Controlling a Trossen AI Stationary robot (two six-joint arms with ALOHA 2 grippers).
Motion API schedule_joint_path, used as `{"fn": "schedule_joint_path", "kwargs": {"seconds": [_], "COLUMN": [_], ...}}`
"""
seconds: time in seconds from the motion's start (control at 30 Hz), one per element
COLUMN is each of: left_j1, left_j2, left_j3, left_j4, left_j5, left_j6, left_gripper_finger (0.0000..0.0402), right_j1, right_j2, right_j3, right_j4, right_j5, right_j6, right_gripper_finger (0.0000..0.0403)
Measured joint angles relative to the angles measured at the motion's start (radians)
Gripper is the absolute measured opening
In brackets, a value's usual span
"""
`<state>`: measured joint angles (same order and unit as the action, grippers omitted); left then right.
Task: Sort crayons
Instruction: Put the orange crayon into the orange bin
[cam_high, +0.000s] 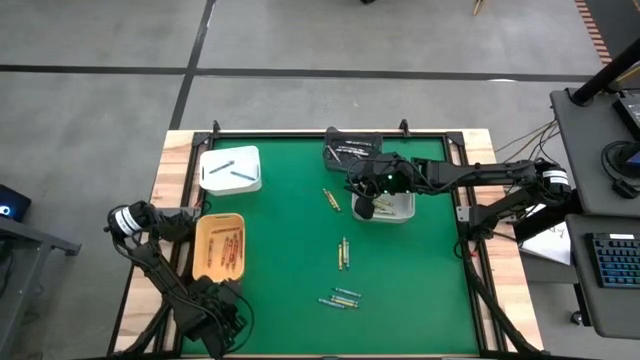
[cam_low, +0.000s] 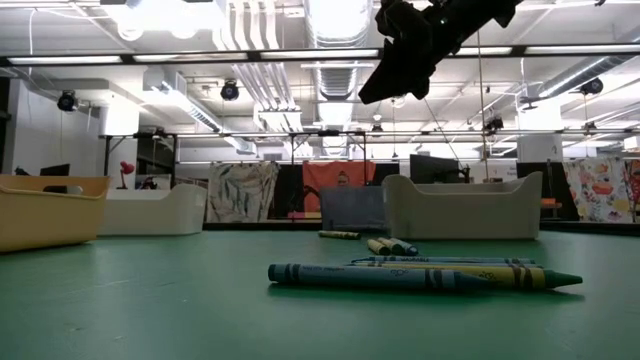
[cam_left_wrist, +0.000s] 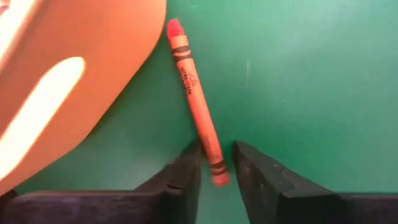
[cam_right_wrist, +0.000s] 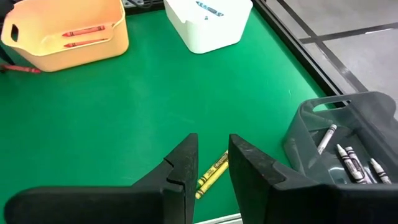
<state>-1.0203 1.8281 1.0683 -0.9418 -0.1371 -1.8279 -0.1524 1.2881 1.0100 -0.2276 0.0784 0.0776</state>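
Observation:
A red-orange crayon (cam_left_wrist: 194, 99) lies flat on the green mat beside the rounded corner of the orange bin (cam_left_wrist: 68, 74). My left gripper (cam_left_wrist: 216, 149) is open over it near the table's front left (cam_high: 220, 293), and the crayon's flat end lies between its fingers. My right gripper (cam_right_wrist: 213, 140) hangs nearly closed and holds nothing, high above the mat beside the light grey bin (cam_right_wrist: 348, 124); it also shows in the high view (cam_high: 365, 205). Loose crayons lie mid-table (cam_high: 344, 253) and nearer the front (cam_high: 340, 298). My left gripper comes from above, pointing down, astride the crayon's flat end (cam_left_wrist: 214, 163). One finger (cam_left_wrist: 189, 162) lies against the crayon's side; the other (cam_left_wrist: 249, 165) stands a little apart from it. The crayon rests flat on the mat, slanting between the fingers.
The orange bin (cam_right_wrist: 68, 31) holds red crayons, the white bin (cam_right_wrist: 208, 22) two blue ones, the light grey bin yellow ones (cam_right_wrist: 348, 158). A dark bin (cam_high: 352, 150) stands at the far edge. Two yellow crayons (cam_right_wrist: 211, 174) lie below my right gripper. Blue-green and yellow crayons (cam_low: 420, 275) lie near the front.

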Motion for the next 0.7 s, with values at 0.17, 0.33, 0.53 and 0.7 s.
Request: {"fn": "schedule_joint_path", "kwargs": {"seconds": [0.17,0.33,0.53,0.7], "left_j1": [-0.002,-0.009,-0.023,-0.024], "left_j2": [0.004,0.011,0.01,0.008], "left_j3": [0.009,0.056,0.137,0.202], "left_j4": [0.019,0.022,0.015,-0.06], "left_j5": [-0.001,0.01,0.015,0.01], "left_j6": [0.006,0.033,0.098,0.123], "left_gripper_finger": [0.0018,0.001,0.0003,0.0001], "right_j1": [0.0,0.004,0.004,0.004], "right_j2": [0.0,0.0,0.0,0.0], "right_j3": [0.0,0.0,0.0,0.0], "right_j4": [0.0,-0.001,-0.002,-0.001], "right_j5": [-0.001,-0.001,-0.001,-0.001], "right_j6": [-0.01,-0.014,-0.017,-0.018], "right_gripper_finger": [0.008,0.0084,0.0075,0.007]}}
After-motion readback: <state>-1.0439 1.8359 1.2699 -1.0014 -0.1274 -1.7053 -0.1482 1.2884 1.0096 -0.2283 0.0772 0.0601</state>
